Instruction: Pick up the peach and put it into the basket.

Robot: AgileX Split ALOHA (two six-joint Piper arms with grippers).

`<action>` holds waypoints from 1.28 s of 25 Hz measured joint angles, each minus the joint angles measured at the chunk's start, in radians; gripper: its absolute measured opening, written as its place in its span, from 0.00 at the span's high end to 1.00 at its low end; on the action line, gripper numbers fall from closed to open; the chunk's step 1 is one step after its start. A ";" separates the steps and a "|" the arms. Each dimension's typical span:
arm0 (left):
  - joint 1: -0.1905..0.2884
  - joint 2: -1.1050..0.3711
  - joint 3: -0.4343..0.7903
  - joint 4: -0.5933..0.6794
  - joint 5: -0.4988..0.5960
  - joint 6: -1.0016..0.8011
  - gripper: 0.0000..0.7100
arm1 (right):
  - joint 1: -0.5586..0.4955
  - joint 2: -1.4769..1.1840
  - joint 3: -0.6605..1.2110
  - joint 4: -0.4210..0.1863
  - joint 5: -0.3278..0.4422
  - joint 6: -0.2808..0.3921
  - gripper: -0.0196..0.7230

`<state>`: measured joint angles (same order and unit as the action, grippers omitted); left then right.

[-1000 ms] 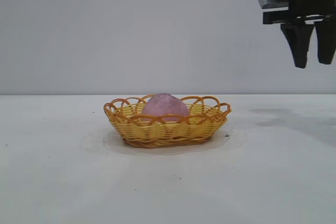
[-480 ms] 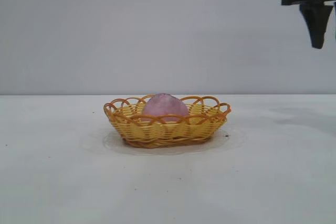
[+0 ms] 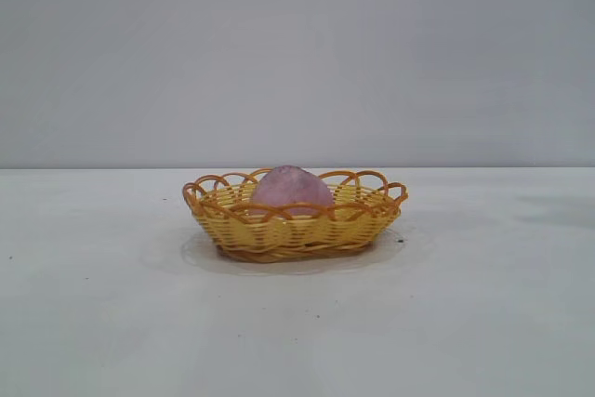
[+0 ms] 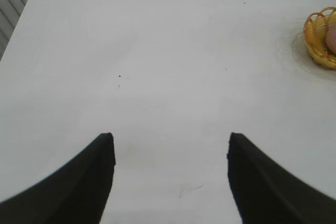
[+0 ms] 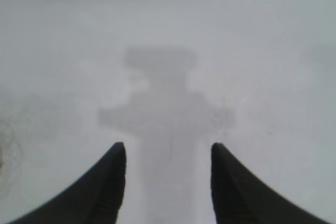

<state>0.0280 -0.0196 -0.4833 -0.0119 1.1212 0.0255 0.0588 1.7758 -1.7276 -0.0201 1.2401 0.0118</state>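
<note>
White tabletop, plain grey wall, basket

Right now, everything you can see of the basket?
The basket is a shallow oval of yellow woven wicker with an orange-brown looped, scalloped rim. It sits upright and flat on the white table, near the middle of the exterior view. The pink-mauve peach rests inside it, its top rising above the rim. Nothing else touches it. The left wrist view catches only part of it at the frame's edge.
</note>
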 joint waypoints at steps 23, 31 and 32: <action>0.000 0.000 0.000 0.000 0.000 0.000 0.42 | 0.000 -0.930 0.814 -0.006 -0.090 0.000 0.55; 0.000 0.000 0.000 0.000 0.000 0.000 0.42 | 0.000 -1.378 1.055 0.012 -0.024 0.000 0.55; 0.000 0.000 0.000 0.000 0.000 0.000 0.42 | 0.000 -1.428 1.077 0.014 -0.017 0.000 0.55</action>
<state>0.0280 -0.0196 -0.4833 -0.0119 1.1212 0.0255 0.0588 0.3480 -0.6508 -0.0056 1.2232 0.0118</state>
